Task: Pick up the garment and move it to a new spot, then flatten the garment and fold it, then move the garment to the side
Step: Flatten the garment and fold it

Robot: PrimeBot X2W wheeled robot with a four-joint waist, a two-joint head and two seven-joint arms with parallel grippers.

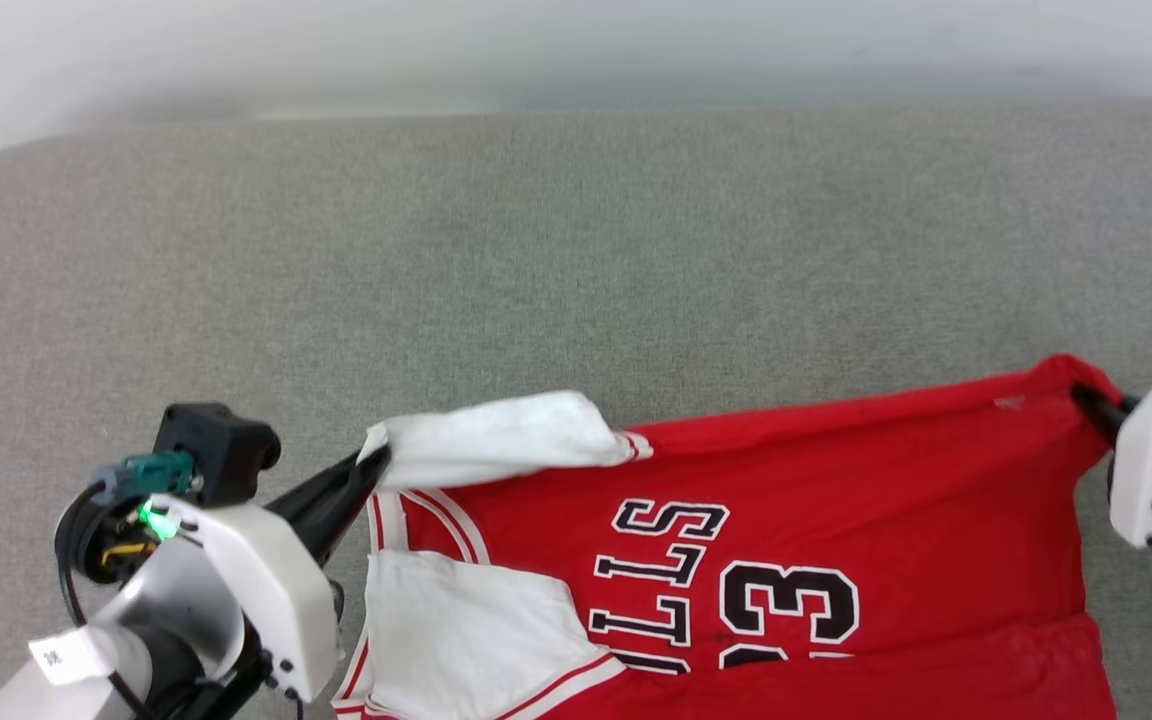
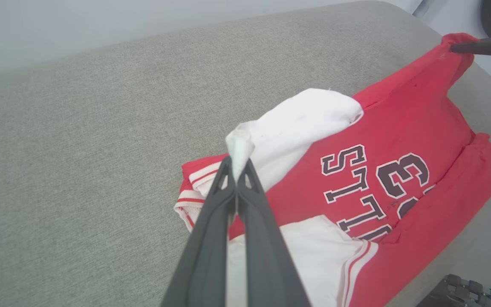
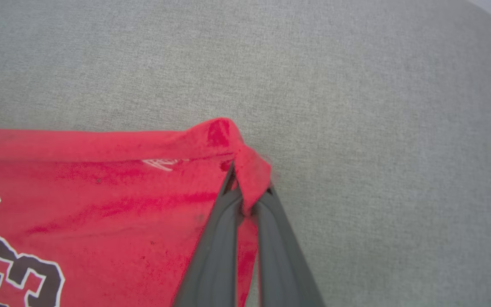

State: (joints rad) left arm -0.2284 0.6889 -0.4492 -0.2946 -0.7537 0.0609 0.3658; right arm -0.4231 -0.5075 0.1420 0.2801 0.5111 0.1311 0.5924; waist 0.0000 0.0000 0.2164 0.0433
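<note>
While the grey fabric surface (image 1: 576, 250) spreads wide beneath it, the garment (image 1: 886, 480) lies on its near side, lettering up, stretched between both arms. The left gripper (image 1: 374, 462) is clamped tight on a white sleeve tip; the right gripper (image 3: 247, 194) is pinched closed on a red hem corner

A red jersey shirt (image 1: 836, 480) with white short sleeves, striped trim and black "BULLS" and 23 lies lettering-up at the near side of a grey fabric-covered counter (image 1: 536, 250), one sleeve tip and one hem corner pinched up.
</note>
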